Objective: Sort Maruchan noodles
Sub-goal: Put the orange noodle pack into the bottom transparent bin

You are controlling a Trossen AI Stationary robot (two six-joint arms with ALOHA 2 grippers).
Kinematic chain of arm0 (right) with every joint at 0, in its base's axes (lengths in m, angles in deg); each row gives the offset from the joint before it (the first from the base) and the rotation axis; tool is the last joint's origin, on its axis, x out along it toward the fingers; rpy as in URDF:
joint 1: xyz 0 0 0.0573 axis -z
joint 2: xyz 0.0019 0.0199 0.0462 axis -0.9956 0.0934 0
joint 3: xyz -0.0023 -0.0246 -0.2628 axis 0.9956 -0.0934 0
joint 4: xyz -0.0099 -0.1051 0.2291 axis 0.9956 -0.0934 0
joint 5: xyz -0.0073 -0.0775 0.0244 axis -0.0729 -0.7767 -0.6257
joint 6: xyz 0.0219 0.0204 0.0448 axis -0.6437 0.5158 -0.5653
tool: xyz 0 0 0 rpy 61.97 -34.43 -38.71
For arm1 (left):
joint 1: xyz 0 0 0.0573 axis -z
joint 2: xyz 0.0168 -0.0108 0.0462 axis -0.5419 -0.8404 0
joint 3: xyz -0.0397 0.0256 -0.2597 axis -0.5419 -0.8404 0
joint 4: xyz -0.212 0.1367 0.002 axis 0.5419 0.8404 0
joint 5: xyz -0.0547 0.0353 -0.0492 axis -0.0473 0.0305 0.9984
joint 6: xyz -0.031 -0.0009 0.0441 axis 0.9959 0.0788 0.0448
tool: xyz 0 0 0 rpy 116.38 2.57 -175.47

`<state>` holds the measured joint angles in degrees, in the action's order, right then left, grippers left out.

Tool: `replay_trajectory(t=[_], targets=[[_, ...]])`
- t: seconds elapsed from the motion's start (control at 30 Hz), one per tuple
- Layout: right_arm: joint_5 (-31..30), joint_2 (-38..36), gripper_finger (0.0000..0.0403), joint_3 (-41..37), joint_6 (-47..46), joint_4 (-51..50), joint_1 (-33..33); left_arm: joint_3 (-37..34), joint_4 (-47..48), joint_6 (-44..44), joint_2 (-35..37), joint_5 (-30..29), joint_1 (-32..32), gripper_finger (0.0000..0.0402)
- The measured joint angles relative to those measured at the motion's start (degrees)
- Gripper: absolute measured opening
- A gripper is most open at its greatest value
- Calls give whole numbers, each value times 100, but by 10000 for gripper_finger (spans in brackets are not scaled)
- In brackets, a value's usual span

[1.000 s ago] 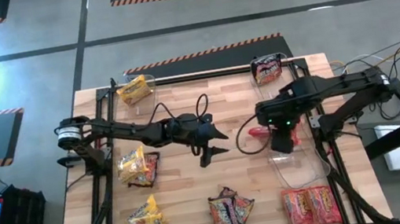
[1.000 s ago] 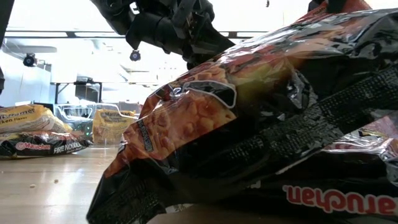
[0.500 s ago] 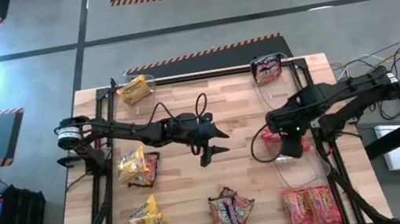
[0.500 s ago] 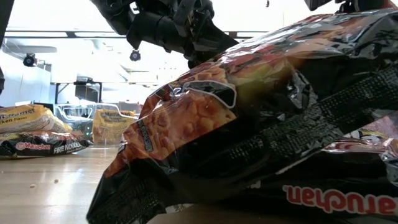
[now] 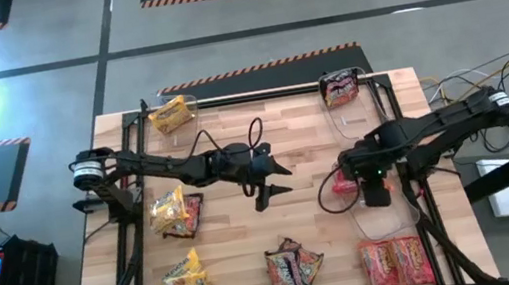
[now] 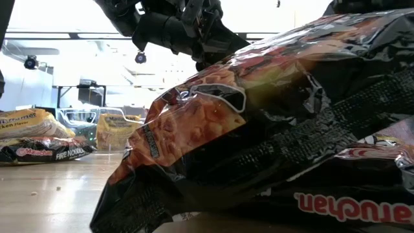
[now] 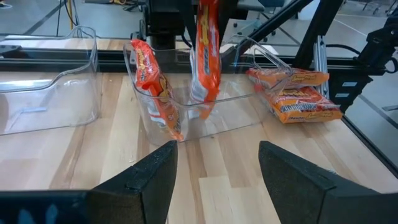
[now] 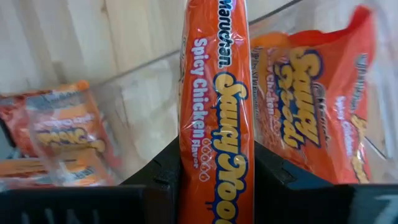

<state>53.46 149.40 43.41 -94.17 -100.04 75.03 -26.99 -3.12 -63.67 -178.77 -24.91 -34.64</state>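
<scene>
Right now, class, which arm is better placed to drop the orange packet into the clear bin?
The right: its hand already grips the orange packet over the clear bin. The left hand hangs open mid-table.

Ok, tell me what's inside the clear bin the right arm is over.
One red-orange packet leans against the clear bin wall. The right gripper holds a second packet upright, lowered into it. The bin floor behind them is partly hidden.

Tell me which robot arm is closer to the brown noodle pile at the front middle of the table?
Left. The left end effector hovers just behind the brown noodle pile; the right end effector is off to its side.
</scene>
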Motion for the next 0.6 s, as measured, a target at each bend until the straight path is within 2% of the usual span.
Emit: replay_trajectory(t=[0.2,0.37,0.5,0.6], targets=[[0,21,110,-515,474,486,12,-2,-43,14,0,2,0,208],[-333,7,122,-675,727,742,13,0,-46,14,0,2,0,208],[-688,9,134,-718,493,773,48,0,-43,14,0,2,0,208],[-739,11,145,-776,191,780,103,0,-43,14,0,4,0,208]])
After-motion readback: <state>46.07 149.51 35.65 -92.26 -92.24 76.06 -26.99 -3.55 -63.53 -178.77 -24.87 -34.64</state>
